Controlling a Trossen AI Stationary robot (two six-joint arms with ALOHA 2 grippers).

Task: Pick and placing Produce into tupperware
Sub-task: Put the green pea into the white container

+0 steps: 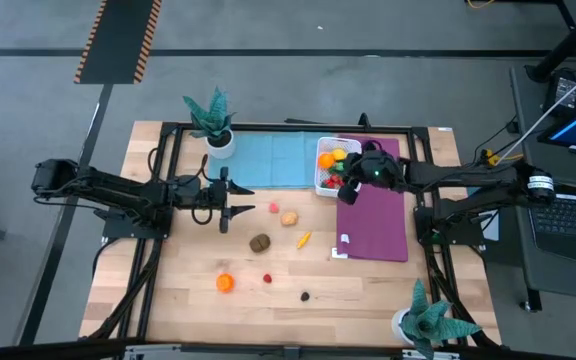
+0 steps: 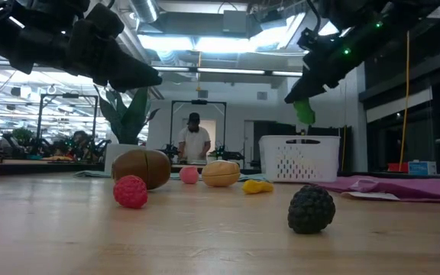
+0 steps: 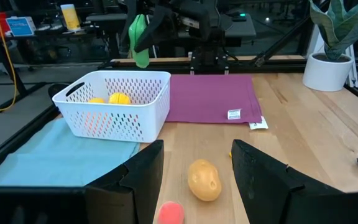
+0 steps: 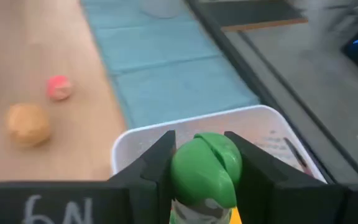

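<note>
Hanging over the tub [image 4: 263,134], my right claw [image 4: 201,163] pinches a green piece [image 4: 205,167]; released off-centre, it could clip the rim and bounce onto the worktop [image 1: 268,300].

Right arm reaches in from the right side of the bench, wrist bent toward the far edge; right tool [image 4: 204,171] sits raised off the surface with both fingers [image 4: 157,165] closed against a green piece [image 4: 205,168]. Left arm is held raised above the left half of the bench, stretched toward its middle. Left tool [image 3: 196,177] has its fingers [image 3: 143,180] spread apart with nothing between them.
</note>
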